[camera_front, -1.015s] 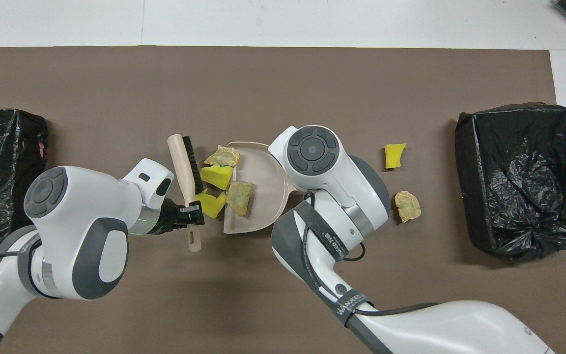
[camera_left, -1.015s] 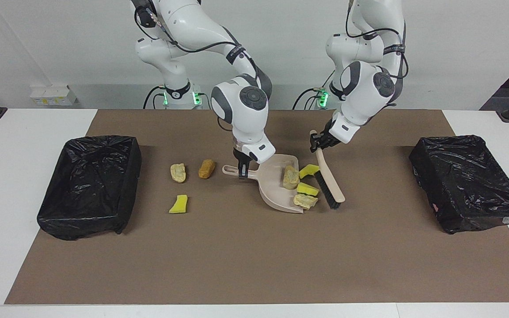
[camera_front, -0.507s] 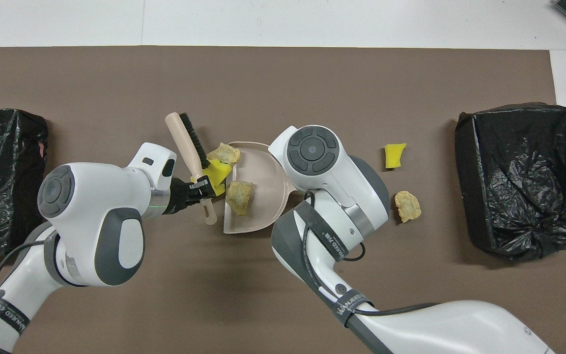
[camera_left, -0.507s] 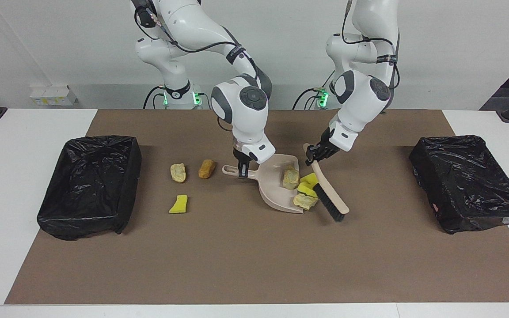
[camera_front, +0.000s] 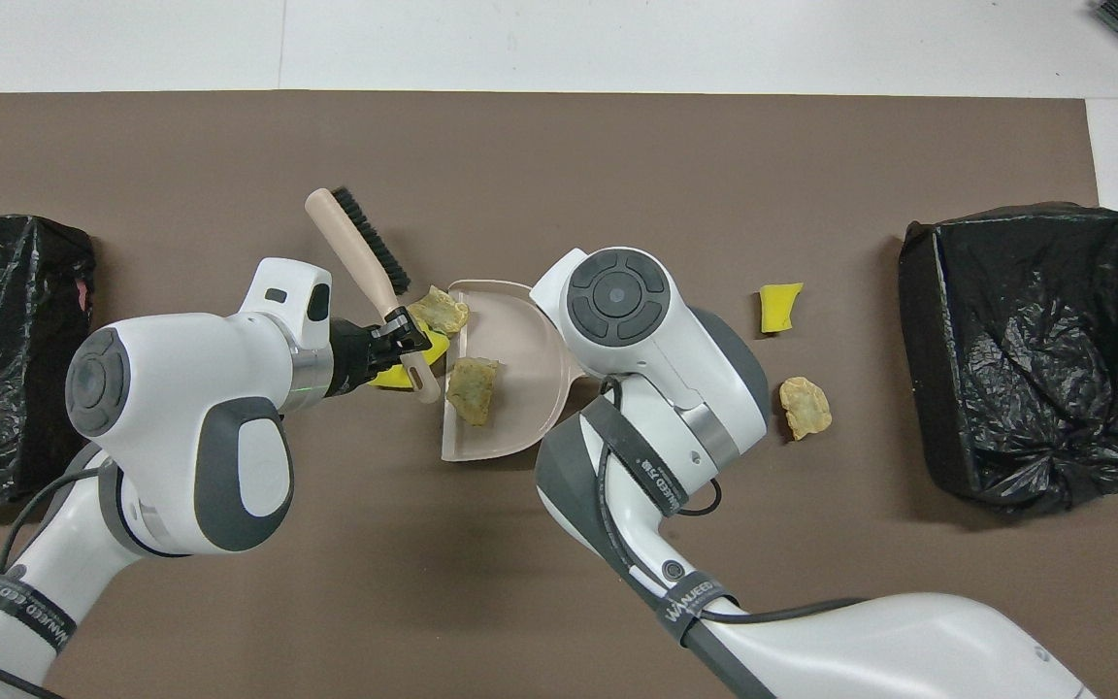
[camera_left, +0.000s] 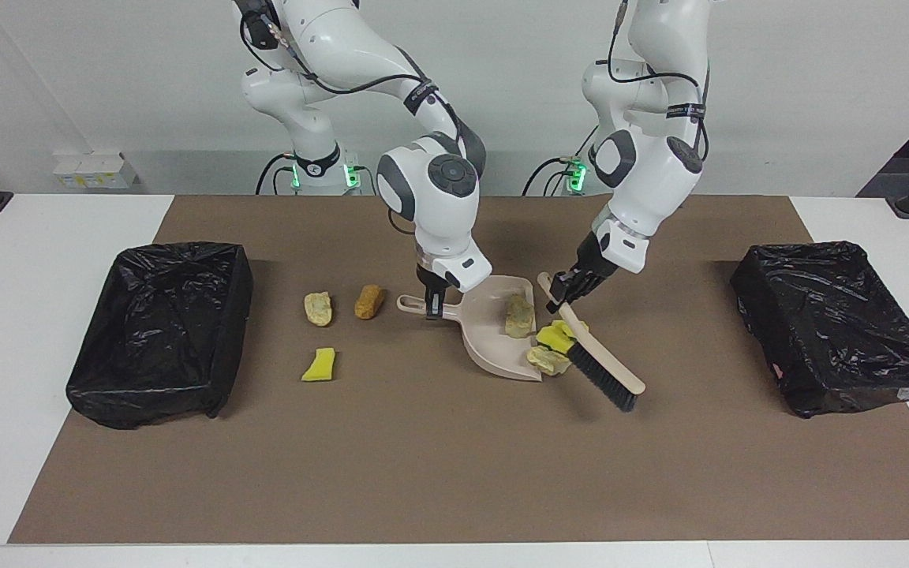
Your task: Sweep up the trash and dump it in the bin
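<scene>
Right gripper (camera_left: 432, 304) clenched on the handle of the beige dustpan (camera_left: 494, 331), pan flat on the brown mat (camera_left: 454, 473) near the table's middle, open lip turned toward the left arm's end. Left gripper (camera_left: 564, 289) clamped on the handle of the beige brush (camera_left: 598, 361), black bristles angled down toward the pan's lip, brush head slanting away from the robots.

1 tan scrap (camera_left: 518, 314) lying inside the dustpan. 2 yellow scraps (camera_left: 553, 338) with dark green backing bunched together with 1 pale tan scrap (camera_left: 545, 360) just at the pan's lip, clear of the bristles; whether any of them rests on the lip cannot be told.

3 more scraps lying loose on the mat toward the right arm's end, apart from the pan: orange-brown scrap (camera_left: 369, 301) nearest the dustpan handle, pale scrap (camera_left: 318, 308) just beside it, yellow scrap (camera_left: 319, 365) farther from the robots.

2 bins lined with black bags: 1 bin (camera_left: 161, 331) at the right arm's end, another bin (camera_left: 835, 325) at the left arm's end.
</scene>
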